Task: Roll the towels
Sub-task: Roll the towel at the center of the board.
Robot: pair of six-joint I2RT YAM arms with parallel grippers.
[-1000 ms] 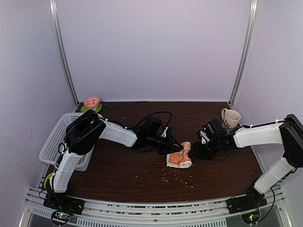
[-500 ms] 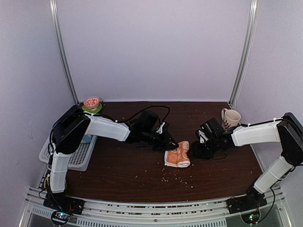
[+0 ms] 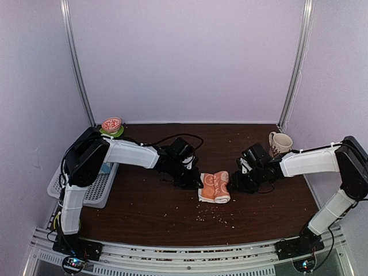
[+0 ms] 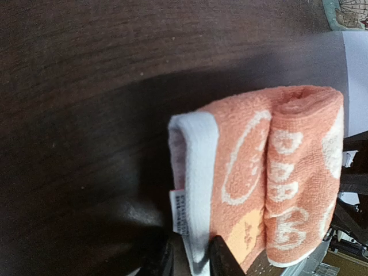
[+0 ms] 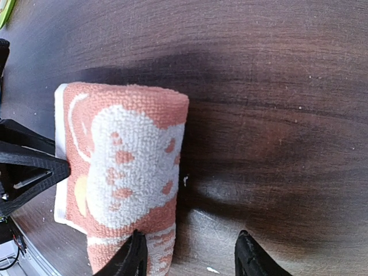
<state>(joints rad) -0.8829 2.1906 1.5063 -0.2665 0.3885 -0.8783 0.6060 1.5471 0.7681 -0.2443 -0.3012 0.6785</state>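
Here's the towel [image 3: 214, 187], right in the middle of the table [image 3: 144, 213], lying between the two arms. It's terry cloth with a looped, nubby pile, orange with cream figures and a smooth white hem [image 4: 198, 167] along one edge. A small printed label [image 4: 179, 213] is sewn in there too. It's bundled into a short, fat roll, with one tight coil and a flatter fold lying against it.

I'd call it light, soft and floppy. It won't break or slip, but it looks springy enough to loosen if it's let go carelessly. The place to take hold looks like that hem edge or the roll's open ends. Squeezing the middle would probably just flatten it.

The left gripper [image 4: 195, 260] is down at the hem. Its jaws are set narrow with the white edge running between them, and I can't tell from here whether they're actually biting the cloth. The right gripper [image 5: 192, 256] sits at the opposite end with its jaws spread wide. One finger overlaps the end of the roll, the other is over bare wood, and it's clamping nothing.

The tabletop is dark wood grain, a bit glossy, with pale crumbs [image 3: 215, 215] scattered on the near side of the towel. A cream mug [image 3: 280, 144] stands behind the right arm, and a white mesh basket [image 3: 69, 172] sits at the left edge.
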